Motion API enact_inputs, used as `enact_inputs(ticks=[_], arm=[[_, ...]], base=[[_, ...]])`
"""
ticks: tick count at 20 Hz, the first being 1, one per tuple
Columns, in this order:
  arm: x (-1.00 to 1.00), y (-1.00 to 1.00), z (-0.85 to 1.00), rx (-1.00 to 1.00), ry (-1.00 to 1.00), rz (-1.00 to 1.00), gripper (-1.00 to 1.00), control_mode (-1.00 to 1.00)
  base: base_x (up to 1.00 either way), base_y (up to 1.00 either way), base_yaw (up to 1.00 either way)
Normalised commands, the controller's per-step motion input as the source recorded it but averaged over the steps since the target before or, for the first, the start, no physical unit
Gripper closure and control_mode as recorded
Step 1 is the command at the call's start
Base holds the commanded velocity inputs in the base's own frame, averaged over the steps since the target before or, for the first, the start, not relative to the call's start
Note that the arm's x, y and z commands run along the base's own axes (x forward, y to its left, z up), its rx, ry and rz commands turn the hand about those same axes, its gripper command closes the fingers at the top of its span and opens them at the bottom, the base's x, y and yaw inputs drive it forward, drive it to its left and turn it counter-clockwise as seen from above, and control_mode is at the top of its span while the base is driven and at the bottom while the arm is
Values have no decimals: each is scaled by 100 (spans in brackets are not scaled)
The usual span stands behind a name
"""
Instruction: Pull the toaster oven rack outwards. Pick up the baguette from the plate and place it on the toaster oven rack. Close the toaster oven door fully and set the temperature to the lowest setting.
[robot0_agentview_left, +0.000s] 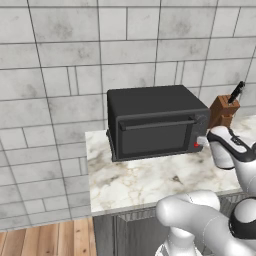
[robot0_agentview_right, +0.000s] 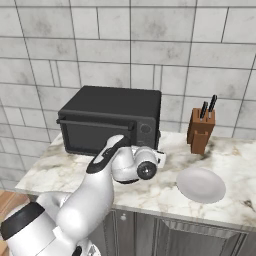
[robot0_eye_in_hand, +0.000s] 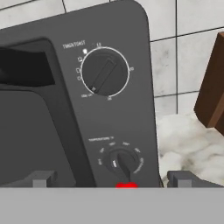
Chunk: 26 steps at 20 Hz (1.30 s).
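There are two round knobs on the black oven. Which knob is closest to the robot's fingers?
The lower, smaller knob, just above the red light. It sits between the open gripper tips, while the bigger knob is higher on the toaster oven.

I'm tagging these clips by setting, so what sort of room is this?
Most likely a kitchen: a toaster oven and a knife block stand on a marble counter against a tiled wall, with a plate nearby.
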Motion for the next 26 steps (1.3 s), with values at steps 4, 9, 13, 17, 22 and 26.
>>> enact_inputs(ticks=[4, 9, 13, 17, 22, 26], arm=[[0, 0, -25, 0, 2, 0, -100, -100], [0, 0, -2, 0, 0, 0, -100, -100], [0, 0, -1, 0, 0, 0, -100, -100], [0, -1, -5, 0, 0, 0, -100, -100], [0, -2, -6, 0, 0, 0, -100, -100], [3, -4, -4, 0, 0, 0, -100, -100]], base=[[0, 0, 0], [0, 0, 0], [0, 0, 0], [0, 0, 0], [0, 0, 0], [0, 0, 0]])
